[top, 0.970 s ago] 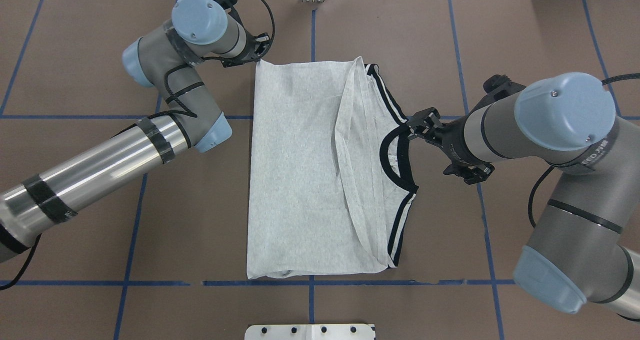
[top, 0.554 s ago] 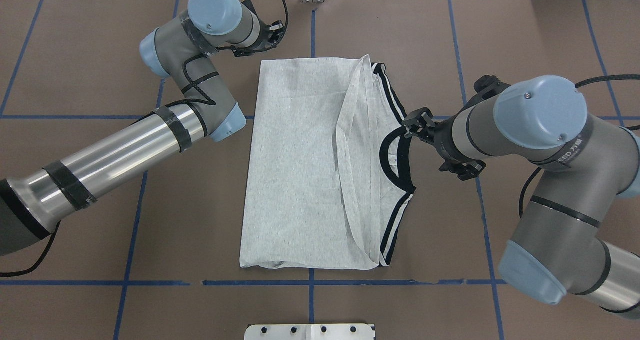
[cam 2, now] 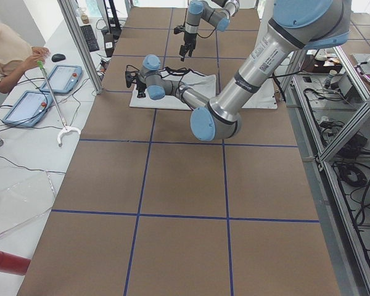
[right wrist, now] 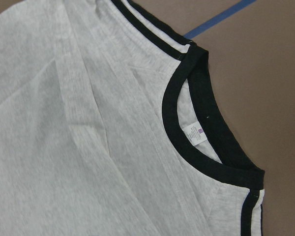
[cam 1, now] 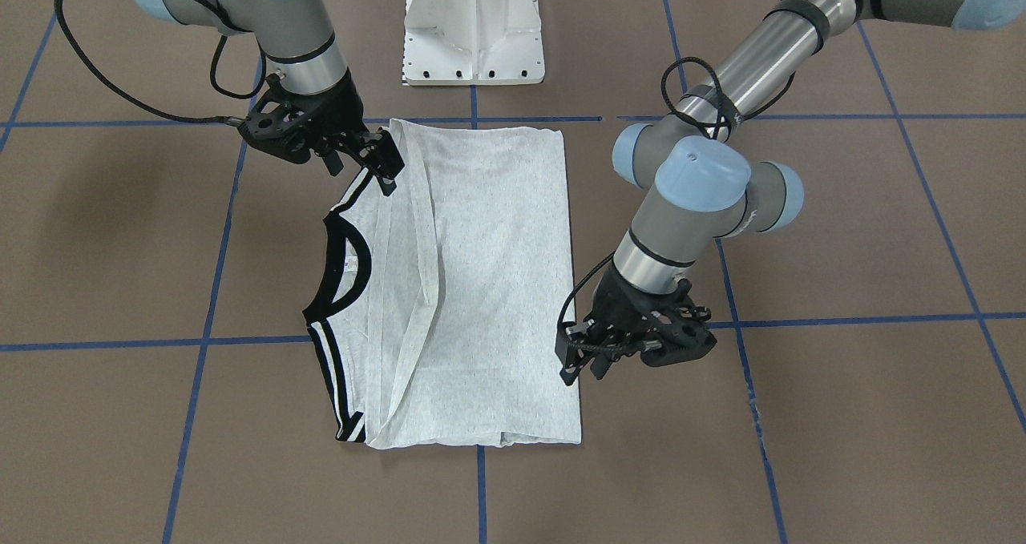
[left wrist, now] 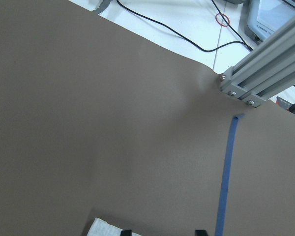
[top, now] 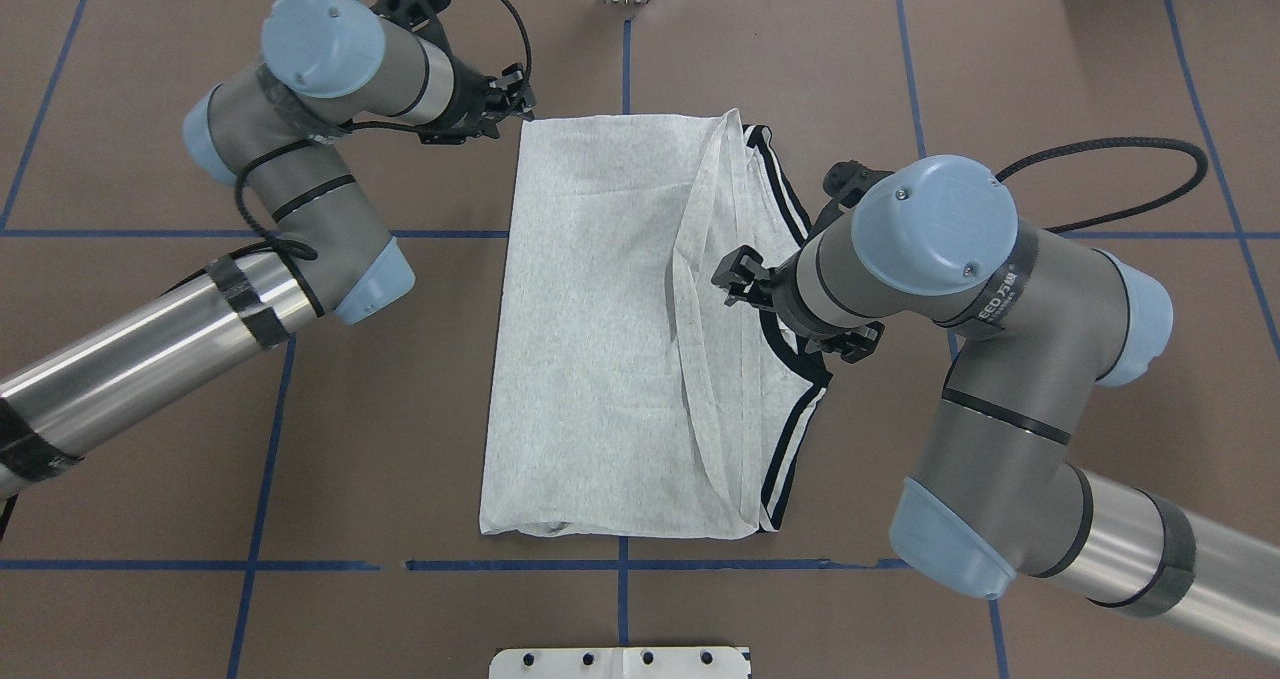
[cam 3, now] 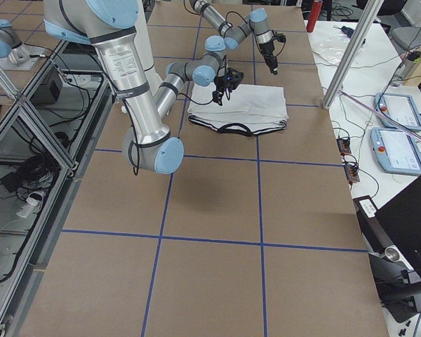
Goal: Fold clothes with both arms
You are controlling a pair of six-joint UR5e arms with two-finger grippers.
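The T-shirt (top: 600, 339) lies flat in the middle of the tabletop (top: 400, 409), folded into a long grey rectangle with both sides turned in. Its black collar (right wrist: 166, 105) and striped shoulders point toward the tabletop's end on the robot's right, and a small white label (right wrist: 195, 133) shows inside the neck.

The right gripper (cam 1: 365, 171) hangs above the collar half of the shirt, near the fold line. Its fingers look parted and grasp nothing – the cloth beneath lies undisturbed.

The left gripper (top: 515, 99) hangs above the shirt's hem corner on the far-edge side. Its two fingertips (left wrist: 199, 231) are apart with bare tabletop between them, and the cloth corner lies just beside one tip.

Blue tape lines (top: 250, 565) cross the brown surface. A white pedestal base (cam 1: 473, 23) stands at the near edge.
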